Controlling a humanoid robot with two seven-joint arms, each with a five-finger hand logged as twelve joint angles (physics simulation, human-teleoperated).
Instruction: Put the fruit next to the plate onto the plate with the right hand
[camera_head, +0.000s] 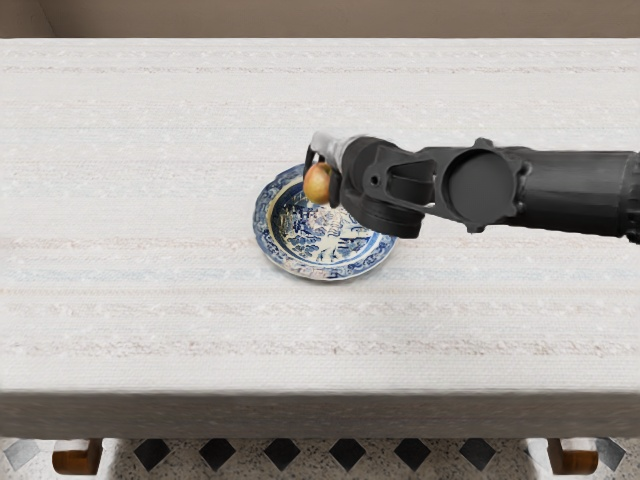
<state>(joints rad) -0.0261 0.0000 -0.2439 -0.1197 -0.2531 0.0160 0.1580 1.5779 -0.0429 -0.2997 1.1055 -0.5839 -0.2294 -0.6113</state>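
A pale bench (150, 300) fills nearly the whole view, its top streaked with faint stripes running side to side. Behind its far edge is a strip of plain brownish wall (300, 18). Below the front edge shows a strip of floor (350, 455) with small black diamond tiles, and a rounded wooden foot (76, 458) shows at either lower corner.

Near the middle of the bench lies a round plate (300, 255) in blue and white, with a busy pattern across its well and a darker blue band round the rim. It lies flat on the surface.

The right arm (560, 190) reaches in from the right edge — a thick dark limb with a large round joint housing, lying almost level across the picture toward the plate. At its end the right robot hand (338, 172) sits over the plate's far side, covering part of the rim there. Its dark fingers (309, 160) are curled in around the fruit (317, 184), a small round piece in yellow-orange with a reddish flush, and grip it closely.

The fruit shows against the plate's far-left rim, wrapped by the hand on its upper and right sides — whether its underside touches the plate or hangs just clear of it cannot be told from this angle.
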